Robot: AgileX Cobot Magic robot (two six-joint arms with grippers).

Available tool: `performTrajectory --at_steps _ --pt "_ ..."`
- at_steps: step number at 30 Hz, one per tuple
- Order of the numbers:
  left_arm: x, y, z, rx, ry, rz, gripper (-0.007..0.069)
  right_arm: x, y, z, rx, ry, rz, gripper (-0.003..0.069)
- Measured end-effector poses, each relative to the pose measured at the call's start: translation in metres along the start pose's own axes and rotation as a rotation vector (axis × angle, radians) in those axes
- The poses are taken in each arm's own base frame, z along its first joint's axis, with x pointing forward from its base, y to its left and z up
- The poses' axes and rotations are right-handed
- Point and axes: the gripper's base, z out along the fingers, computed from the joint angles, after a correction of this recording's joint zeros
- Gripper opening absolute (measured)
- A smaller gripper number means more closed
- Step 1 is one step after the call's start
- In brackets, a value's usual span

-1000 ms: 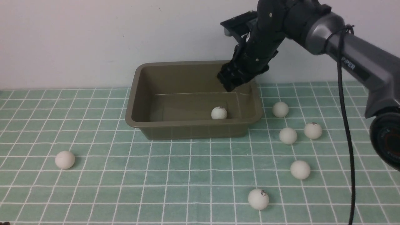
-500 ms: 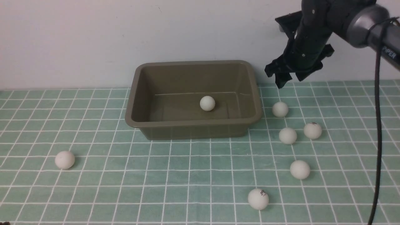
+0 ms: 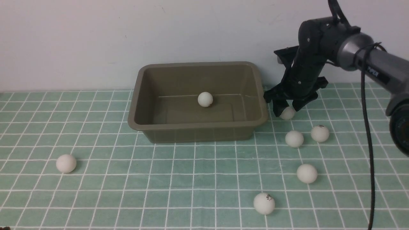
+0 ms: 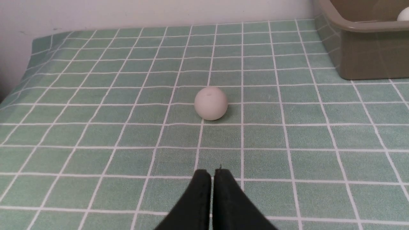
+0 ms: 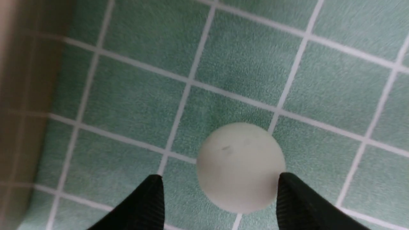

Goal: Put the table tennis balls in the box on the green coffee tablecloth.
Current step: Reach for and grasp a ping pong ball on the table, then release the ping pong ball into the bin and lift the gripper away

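The olive-brown box [image 3: 191, 126] stands on the green coffee tablecloth [image 3: 191, 179] with one table tennis ball [image 3: 204, 99] inside. My right gripper [image 3: 285, 110] is low beside the box's right end, open, its fingers straddling a ball [image 3: 288, 114] on the cloth. The right wrist view shows that ball [image 5: 240, 166] between the fingertips of the right gripper [image 5: 219, 178], close to one finger. More balls lie at right [image 3: 294, 138] [image 3: 320, 133] [image 3: 306, 173], one in front [image 3: 264, 203], one at left [image 3: 66, 163]. My left gripper [image 4: 211, 172] is shut and empty, short of the left ball [image 4: 211, 103].
A pale wall rises right behind the box. The box's corner [image 4: 367, 48] shows in the left wrist view, and its side wall [image 5: 19, 95] lies close to the right gripper. A black cable [image 3: 367, 143] hangs from the right arm.
My right gripper left the box, swung right and came down over the ball beside the box. The ball in the box rolled left and toward the back.
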Motion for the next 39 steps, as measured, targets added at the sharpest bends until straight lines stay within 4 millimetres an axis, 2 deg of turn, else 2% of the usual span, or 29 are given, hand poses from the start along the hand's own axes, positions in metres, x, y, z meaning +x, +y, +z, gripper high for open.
performTrajectory --at_steps 5,9,18,21,26,28,30,33,39 --pt "0.0 0.0 0.0 0.0 0.0 0.0 -0.0004 0.002 0.0 0.015 -0.002 0.027 -0.001 0.0424" --pt "0.0 0.0 0.0 0.0 0.0 0.0 -0.0004 0.002 -0.004 0.015 0.038 0.024 -0.019 0.0342" --pt "0.0 0.0 0.0 0.0 0.0 -0.001 -0.0004 0.0 -0.007 0.011 0.072 0.015 -0.033 0.0341" --pt "0.0 0.0 0.0 0.0 0.0 -0.001 -0.0004 -0.006 -0.008 -0.001 0.078 -0.027 -0.032 0.0341" --pt "0.0 0.0 0.0 0.0 0.0 -0.001 -0.0004 -0.022 -0.007 -0.066 0.068 -0.193 -0.018 0.0341" --pt "0.0 0.0 0.0 0.0 0.0 -0.001 -0.0004 -0.024 -0.003 -0.091 0.026 -0.25 -0.006 0.0341" --pt "0.0 0.0 0.0 0.0 0.0 -0.001 -0.0004 -0.025 0.006 -0.109 -0.057 -0.291 -0.014 0.0341" --pt "0.0 0.0 0.0 0.0 0.0 -0.001 -0.0004 -0.026 0.023 -0.115 -0.174 -0.314 -0.058 0.0341" --pt "0.0 0.0 0.0 0.0 0.0 -0.001 -0.0004 -0.027 0.062 -0.086 -0.248 -0.26 -0.147 0.0341"
